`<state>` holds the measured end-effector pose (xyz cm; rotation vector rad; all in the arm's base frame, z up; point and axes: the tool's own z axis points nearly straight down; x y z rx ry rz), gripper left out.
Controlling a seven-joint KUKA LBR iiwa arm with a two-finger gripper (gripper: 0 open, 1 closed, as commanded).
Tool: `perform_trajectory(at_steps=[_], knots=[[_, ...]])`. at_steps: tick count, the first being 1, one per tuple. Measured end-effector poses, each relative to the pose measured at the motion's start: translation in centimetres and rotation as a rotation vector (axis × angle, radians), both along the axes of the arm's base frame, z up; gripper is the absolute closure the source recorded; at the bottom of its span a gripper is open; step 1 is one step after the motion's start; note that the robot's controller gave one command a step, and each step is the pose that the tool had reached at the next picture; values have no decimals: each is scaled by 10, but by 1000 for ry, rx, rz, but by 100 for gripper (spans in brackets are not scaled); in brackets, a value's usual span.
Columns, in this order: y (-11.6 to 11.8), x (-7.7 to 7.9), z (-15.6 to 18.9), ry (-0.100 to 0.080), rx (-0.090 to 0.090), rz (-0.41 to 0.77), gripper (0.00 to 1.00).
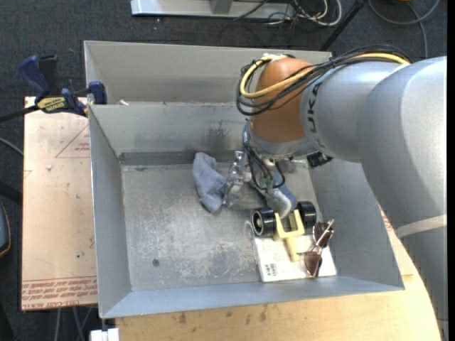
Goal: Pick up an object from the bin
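Nearest the camera, by the front wall of the grey metal bin (106, 212), a white printed card (274, 267) lay flat on the floor towards the right corner. A pair of brown-tinted sunglasses (316, 251) rested on the card's right end, partly overlapping it. Just behind the card stood a yellow toy vehicle (288, 224) with black wheels (264, 222); its yellow body reached down onto the card's upper edge. A pale blue-grey piece (283, 199) sat against the toy's far side, and its kind could not be told. Further in, near the middle of the bin, the claw (234, 183) hung low over the floor at the right edge of a crumpled grey-blue cloth (206, 180). The cloth lay bunched left of the claw, well apart from the toy and the card. The claw was at the cloth's side, either touching it or just beside it, and nothing could be seen held in it. Whether the claw was apart or together could not be told. Above the claw sat the wrist's orange cover (281, 112), looped with yellow and black cables (249, 84). The thick grey arm (377, 112) ran off to the right. The left half of the bin floor was bare, scuffed metal up to the far wall.
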<state>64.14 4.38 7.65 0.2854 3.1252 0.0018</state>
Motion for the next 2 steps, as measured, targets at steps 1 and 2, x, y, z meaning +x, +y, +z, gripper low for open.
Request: perform_trajectory(at_steps=[1, 2], knots=[[0, 0, 0, 0, 0, 0, 100], [0, 0, 0, 0, 0, 0, 100]])
